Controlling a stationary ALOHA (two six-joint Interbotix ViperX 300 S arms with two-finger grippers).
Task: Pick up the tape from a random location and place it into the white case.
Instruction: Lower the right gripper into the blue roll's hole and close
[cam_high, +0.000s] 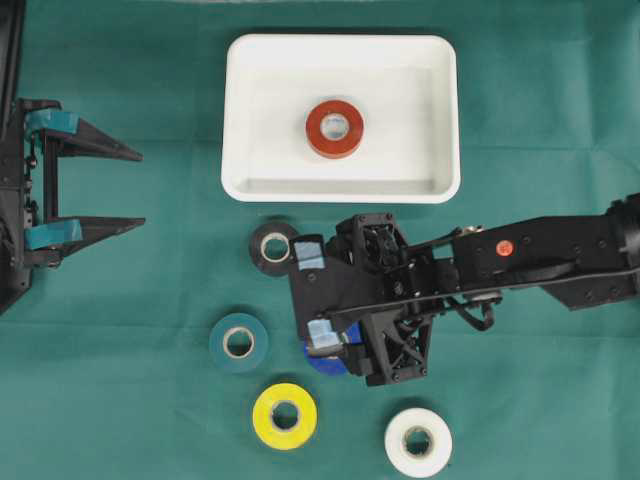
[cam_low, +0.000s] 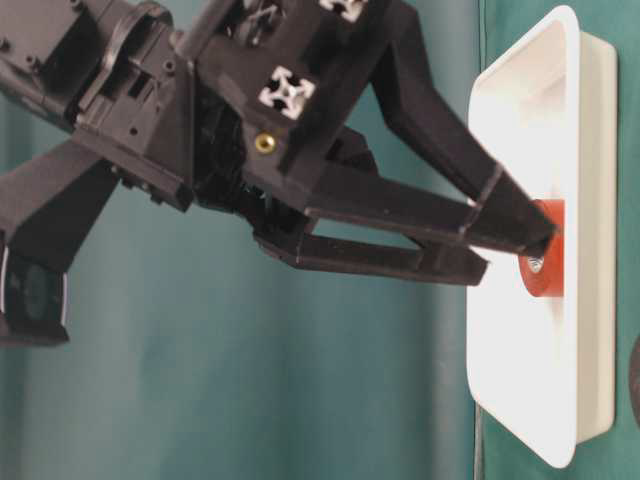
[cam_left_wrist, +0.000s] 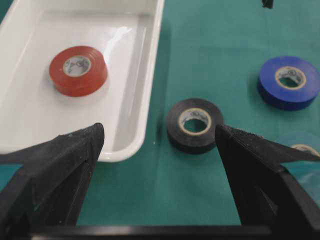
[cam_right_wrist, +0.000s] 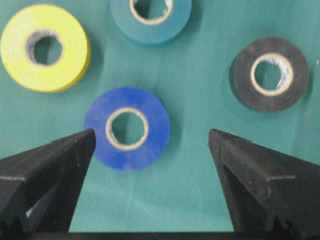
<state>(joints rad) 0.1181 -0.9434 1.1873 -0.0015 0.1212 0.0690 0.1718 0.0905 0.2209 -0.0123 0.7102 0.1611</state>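
The white case (cam_high: 340, 190) lies at the back middle of the green cloth, and a red tape roll (cam_high: 334, 128) sits flat inside it. Five more rolls lie in front of it: black (cam_high: 273, 247), teal (cam_high: 238, 342), yellow (cam_high: 284, 415), white (cam_high: 418, 441) and blue (cam_high: 322, 362). My right gripper (cam_high: 305, 295) hangs open over the blue roll, which it partly hides. In the right wrist view the blue tape (cam_right_wrist: 127, 127) lies just ahead of the open gripper (cam_right_wrist: 152, 137), nearer one finger, untouched. My left gripper (cam_high: 140, 188) stands open at the left edge, holding nothing.
The left wrist view looks between that open gripper (cam_left_wrist: 160, 137) at the case rim (cam_left_wrist: 150, 75), the red roll (cam_left_wrist: 78, 70), the black roll (cam_left_wrist: 195, 125) and the blue roll (cam_left_wrist: 289, 82). The right arm (cam_high: 540, 255) reaches in from the right edge.
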